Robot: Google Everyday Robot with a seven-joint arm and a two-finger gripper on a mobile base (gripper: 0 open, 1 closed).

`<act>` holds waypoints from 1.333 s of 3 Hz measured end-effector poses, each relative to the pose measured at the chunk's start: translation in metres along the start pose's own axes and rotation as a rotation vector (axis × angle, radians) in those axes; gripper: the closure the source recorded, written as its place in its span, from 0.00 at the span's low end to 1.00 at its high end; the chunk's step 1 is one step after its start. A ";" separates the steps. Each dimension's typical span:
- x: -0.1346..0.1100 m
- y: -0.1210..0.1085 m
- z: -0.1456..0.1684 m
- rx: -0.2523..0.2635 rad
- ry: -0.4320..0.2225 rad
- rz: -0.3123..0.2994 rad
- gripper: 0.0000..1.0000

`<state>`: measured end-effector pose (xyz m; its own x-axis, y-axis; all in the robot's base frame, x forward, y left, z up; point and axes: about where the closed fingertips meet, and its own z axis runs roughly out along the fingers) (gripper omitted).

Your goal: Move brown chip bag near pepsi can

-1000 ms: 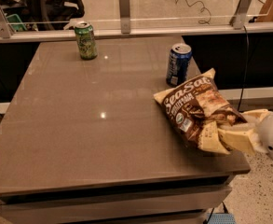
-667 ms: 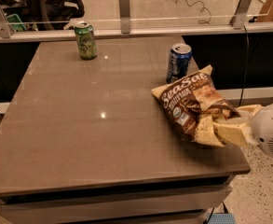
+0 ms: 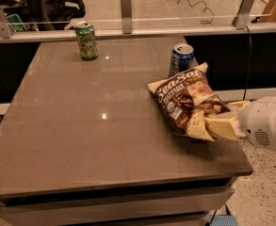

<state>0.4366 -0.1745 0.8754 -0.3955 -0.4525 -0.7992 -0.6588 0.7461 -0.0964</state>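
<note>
- The gripper [image 3: 216, 121] is seen at the right edge of the table [image 3: 81, 126], extending from a rounded white arm housing [image 3: 267, 124].
- Its pale fingers [image 3: 222, 128] are opening at the lower right end of the brown chip bag [image 3: 184, 102].
- The bag is tilted over the table's right side, with its lettered top end pointed toward the back.
- The pepsi can [image 3: 181, 59] is placed upright just behind the bag. Its lower part is covered by the bag's top corner, and whether the two touch cannot be told.
- A green can [image 3: 86, 41] is set upright at the back left of the table, well apart from both.
- A clear barrier with grey posts [image 3: 125, 6] is fixed behind the table.
</note>
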 end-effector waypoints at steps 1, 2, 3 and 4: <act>-0.001 0.002 0.004 -0.015 0.011 0.010 0.65; -0.002 0.006 0.008 -0.044 0.024 0.014 0.41; -0.003 0.007 0.008 -0.044 0.023 0.012 0.19; -0.003 0.008 0.009 -0.047 0.023 0.010 0.00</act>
<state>0.4385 -0.1630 0.8720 -0.4163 -0.4568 -0.7861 -0.6838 0.7272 -0.0605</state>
